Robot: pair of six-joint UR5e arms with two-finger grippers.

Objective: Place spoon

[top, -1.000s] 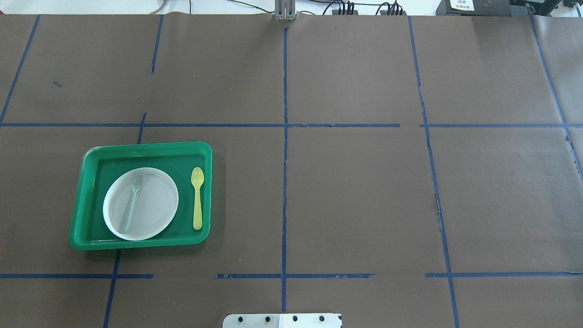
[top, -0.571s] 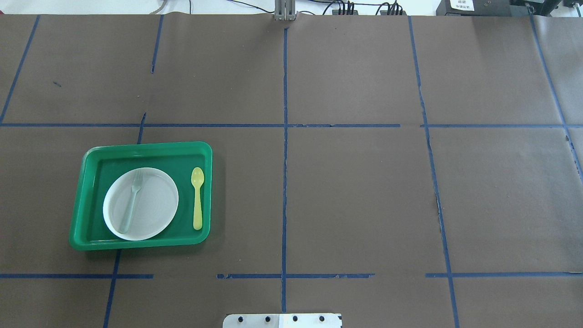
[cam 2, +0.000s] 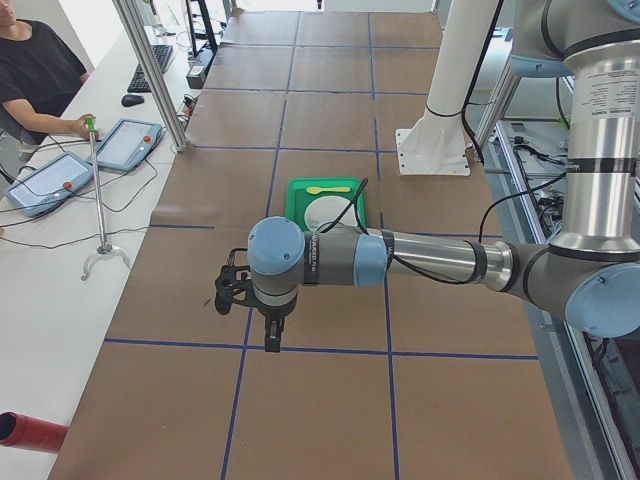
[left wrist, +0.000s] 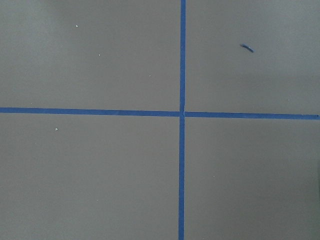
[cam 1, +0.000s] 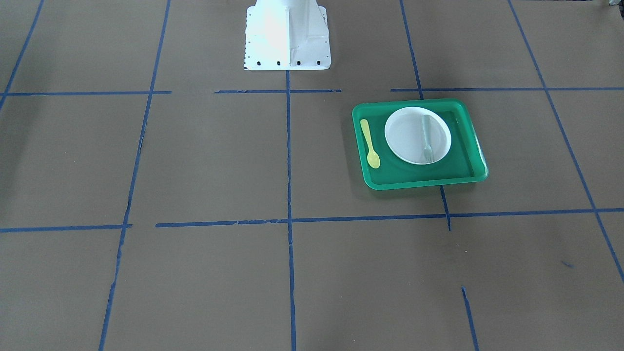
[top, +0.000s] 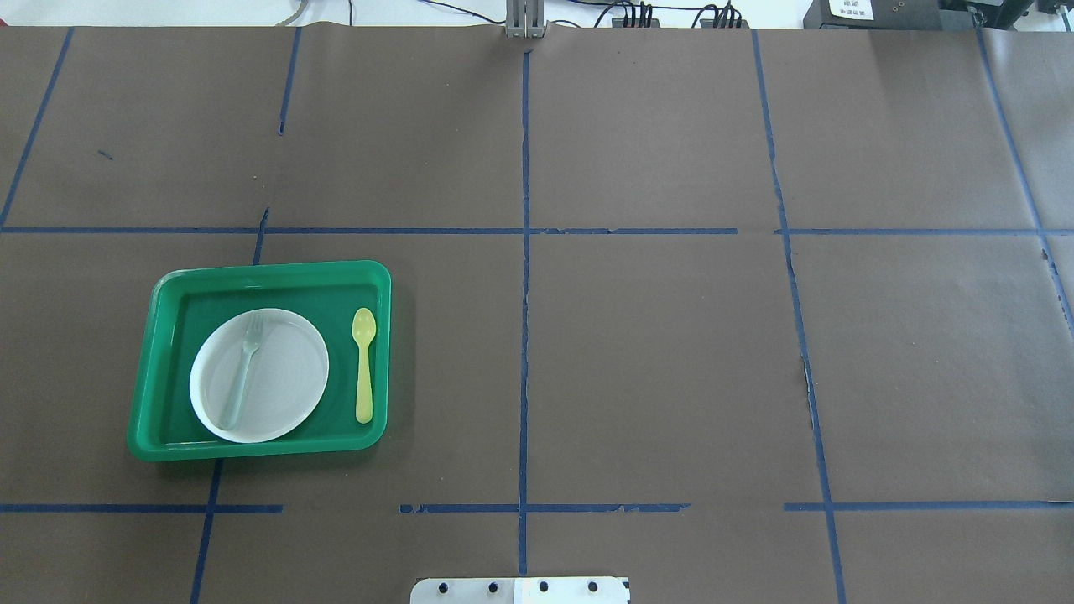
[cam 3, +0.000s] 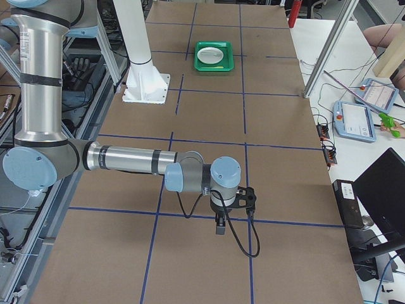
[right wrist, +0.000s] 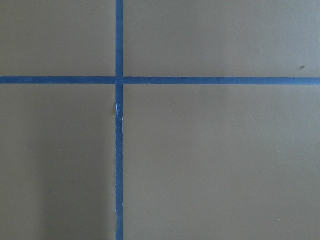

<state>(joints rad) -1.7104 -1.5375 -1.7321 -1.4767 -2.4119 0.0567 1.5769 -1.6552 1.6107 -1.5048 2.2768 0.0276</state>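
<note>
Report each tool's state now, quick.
Left tool: open or closed cannot be told from the side view; not holding the spoon.
Right tool: cannot be told either; not holding the spoon.

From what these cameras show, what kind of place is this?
Most likely a robotics lab: industrial robot arms reach over a paper-covered table marked with a blue tape grid, and a side bench holds control tablets.
</note>
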